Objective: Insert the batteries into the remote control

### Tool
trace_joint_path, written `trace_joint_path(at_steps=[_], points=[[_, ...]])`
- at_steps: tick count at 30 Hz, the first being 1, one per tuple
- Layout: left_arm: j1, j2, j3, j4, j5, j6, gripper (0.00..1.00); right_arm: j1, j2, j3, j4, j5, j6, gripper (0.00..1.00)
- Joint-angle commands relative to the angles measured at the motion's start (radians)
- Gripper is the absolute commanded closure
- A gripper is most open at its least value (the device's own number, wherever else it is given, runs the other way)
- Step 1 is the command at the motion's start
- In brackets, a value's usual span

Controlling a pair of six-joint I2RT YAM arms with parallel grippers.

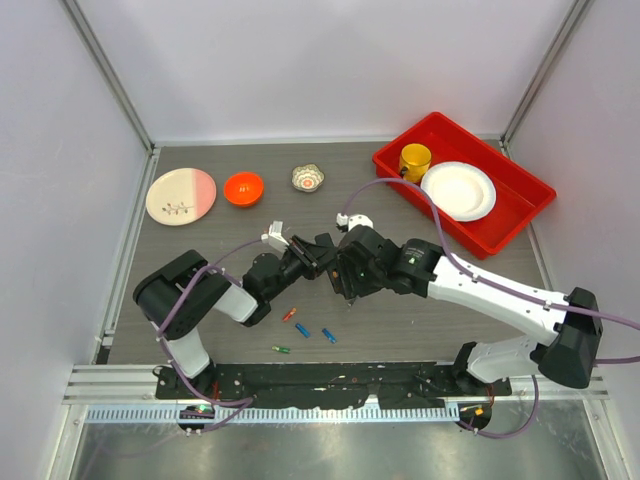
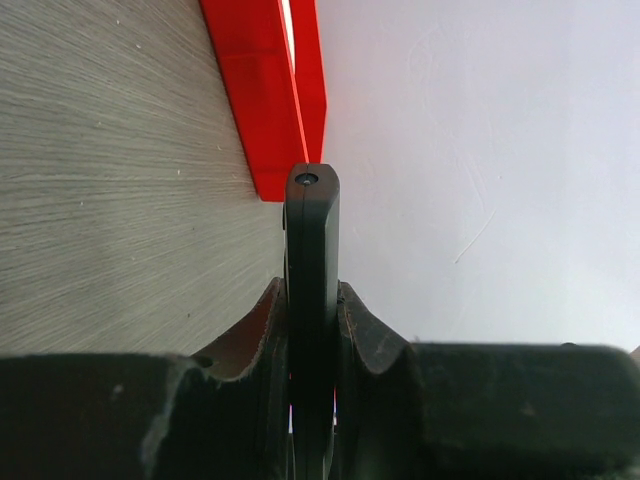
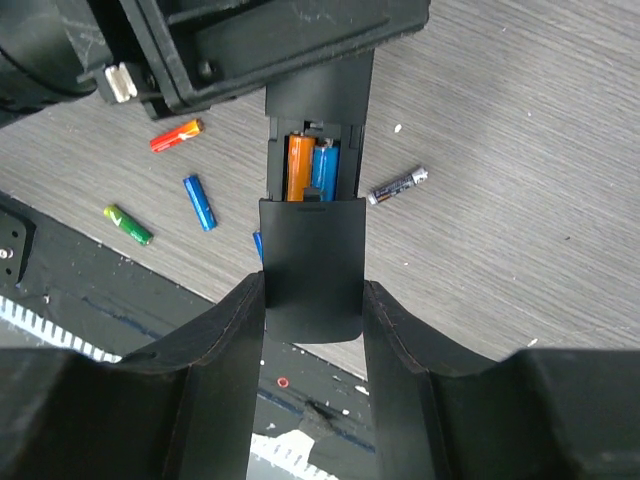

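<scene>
The left jaws (image 2: pixel 311 295) are clenched on the remote (image 2: pixel 312 230), which stands edge-on between them above the desk (image 2: pixel 120 200). Its tip pokes past the fingertips toward a red tray (image 2: pixel 265 90). The right jaws (image 3: pixel 312 290) grasp a black cover (image 3: pixel 310 240) at the remote's other end, one finger against each side. Just beyond the cover the recess shows an orange battery (image 3: pixel 299 165) and a blue battery (image 3: pixel 322 168) side by side. On the desk left of the right jaws lie a loose orange battery (image 3: pixel 176 135), a loose blue battery (image 3: pixel 199 202) and a green battery (image 3: pixel 128 224). A grey cylinder (image 3: pixel 397 186) lies to their right.
</scene>
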Motion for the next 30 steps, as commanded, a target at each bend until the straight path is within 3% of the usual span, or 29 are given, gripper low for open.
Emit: trace_joint_path(at_steps=[1,30], points=[[-0.006,-0.029,0.011,0.099,0.012,-0.019,1.0,0.01,0.018,0.002,0.07,0.067,0.013,0.99],[-0.031,-0.036,0.008,0.101,0.009,-0.008,1.0,0.032,0.041,-0.037,0.104,0.073,0.046,0.99]])
